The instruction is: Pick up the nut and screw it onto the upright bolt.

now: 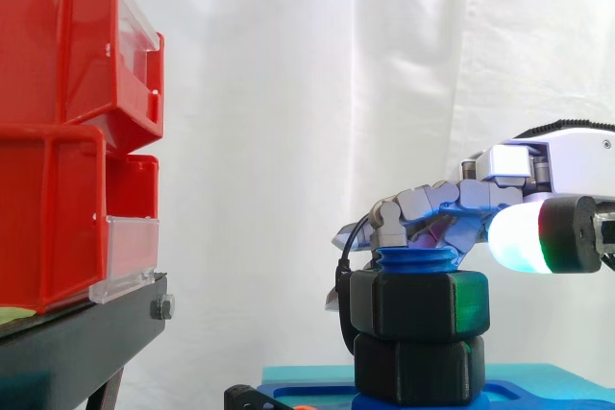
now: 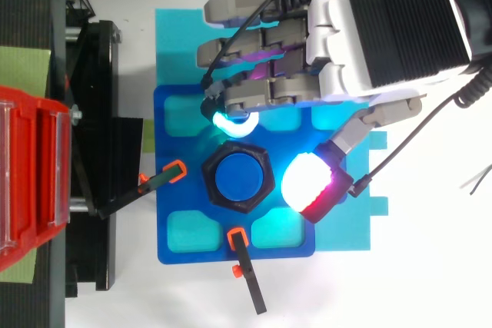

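On the upright bolt [image 2: 242,177], nut [image 1: 418,304], fingers [image 1: 413,204] just above

Bright, even lighting with only soft shadows.

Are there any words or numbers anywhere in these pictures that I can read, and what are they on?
None: no word, number or sign here can be read.
The clear fronts of the red bins look blank.
The black nut, the blue bolt, the blue plate and the hand show no print that I can make out.
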Action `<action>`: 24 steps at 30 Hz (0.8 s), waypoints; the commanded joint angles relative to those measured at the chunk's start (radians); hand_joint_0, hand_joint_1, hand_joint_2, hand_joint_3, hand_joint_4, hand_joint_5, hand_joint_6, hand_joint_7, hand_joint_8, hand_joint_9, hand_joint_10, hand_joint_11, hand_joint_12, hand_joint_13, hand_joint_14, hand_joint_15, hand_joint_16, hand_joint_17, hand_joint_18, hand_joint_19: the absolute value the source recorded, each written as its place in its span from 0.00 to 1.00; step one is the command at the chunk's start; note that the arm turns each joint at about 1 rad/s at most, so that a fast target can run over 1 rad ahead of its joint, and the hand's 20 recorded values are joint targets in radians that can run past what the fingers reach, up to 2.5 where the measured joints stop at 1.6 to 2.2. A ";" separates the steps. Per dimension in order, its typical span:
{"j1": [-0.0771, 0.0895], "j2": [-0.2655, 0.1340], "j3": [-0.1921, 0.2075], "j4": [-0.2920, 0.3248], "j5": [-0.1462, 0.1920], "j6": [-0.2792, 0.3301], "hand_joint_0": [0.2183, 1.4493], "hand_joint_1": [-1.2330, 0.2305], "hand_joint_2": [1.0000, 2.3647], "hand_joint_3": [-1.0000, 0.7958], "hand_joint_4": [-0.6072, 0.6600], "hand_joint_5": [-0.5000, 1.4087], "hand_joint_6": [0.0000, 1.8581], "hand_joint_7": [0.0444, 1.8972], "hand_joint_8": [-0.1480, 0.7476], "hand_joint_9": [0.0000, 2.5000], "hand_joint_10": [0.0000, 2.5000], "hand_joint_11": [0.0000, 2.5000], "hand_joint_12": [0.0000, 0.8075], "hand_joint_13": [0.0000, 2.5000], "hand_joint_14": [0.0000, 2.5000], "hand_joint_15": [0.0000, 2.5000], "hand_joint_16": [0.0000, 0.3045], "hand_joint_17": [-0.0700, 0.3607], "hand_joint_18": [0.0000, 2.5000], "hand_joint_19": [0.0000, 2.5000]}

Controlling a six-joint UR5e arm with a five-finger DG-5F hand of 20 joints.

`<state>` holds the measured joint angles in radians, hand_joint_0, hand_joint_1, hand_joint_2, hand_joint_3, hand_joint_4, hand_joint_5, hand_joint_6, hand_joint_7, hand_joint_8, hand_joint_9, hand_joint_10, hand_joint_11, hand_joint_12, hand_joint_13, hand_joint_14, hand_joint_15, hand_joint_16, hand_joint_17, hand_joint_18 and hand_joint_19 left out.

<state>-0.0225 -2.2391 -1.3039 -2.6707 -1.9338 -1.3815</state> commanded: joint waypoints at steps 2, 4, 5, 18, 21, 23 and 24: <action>-0.004 0.000 0.000 0.000 -0.002 0.001 0.25 0.73 0.00 0.28 0.61 0.24 0.27 0.67 0.46 0.34 0.00 0.00 0.30 0.22 0.00 0.00 0.06 0.26 0.06 0.00; -0.004 0.001 0.000 0.000 -0.002 0.001 0.25 0.74 0.00 0.28 0.63 0.24 0.27 0.62 0.46 0.34 0.00 0.00 0.31 0.22 0.00 0.00 0.06 0.26 0.06 0.00; -0.005 0.001 0.000 0.000 -0.002 0.002 0.25 0.74 0.00 0.28 0.65 0.23 0.27 0.60 0.45 0.33 0.00 0.00 0.31 0.22 0.00 0.00 0.06 0.27 0.06 0.00; -0.040 0.079 0.083 -0.227 -0.082 -0.103 0.21 0.79 0.00 0.28 0.62 0.17 0.27 0.35 0.41 0.21 0.00 0.00 0.37 0.13 0.00 0.00 0.11 0.33 0.00 0.00; -0.051 0.133 0.083 -0.319 -0.079 -0.211 0.21 0.79 0.00 0.28 0.62 0.17 0.27 0.34 0.42 0.21 0.00 0.00 0.38 0.12 0.00 0.00 0.11 0.34 0.00 0.00; -0.056 0.164 0.083 -0.373 -0.074 -0.249 0.21 0.79 0.00 0.28 0.62 0.17 0.27 0.34 0.42 0.20 0.00 0.00 0.38 0.12 0.00 0.00 0.11 0.34 0.00 0.00; -0.059 0.187 0.083 -0.422 -0.065 -0.255 0.22 0.78 0.00 0.28 0.62 0.17 0.27 0.34 0.41 0.20 0.00 0.00 0.38 0.12 0.00 0.00 0.11 0.34 0.00 0.00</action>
<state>-0.0737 -2.1009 -1.2216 -2.9301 -2.0083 -1.5451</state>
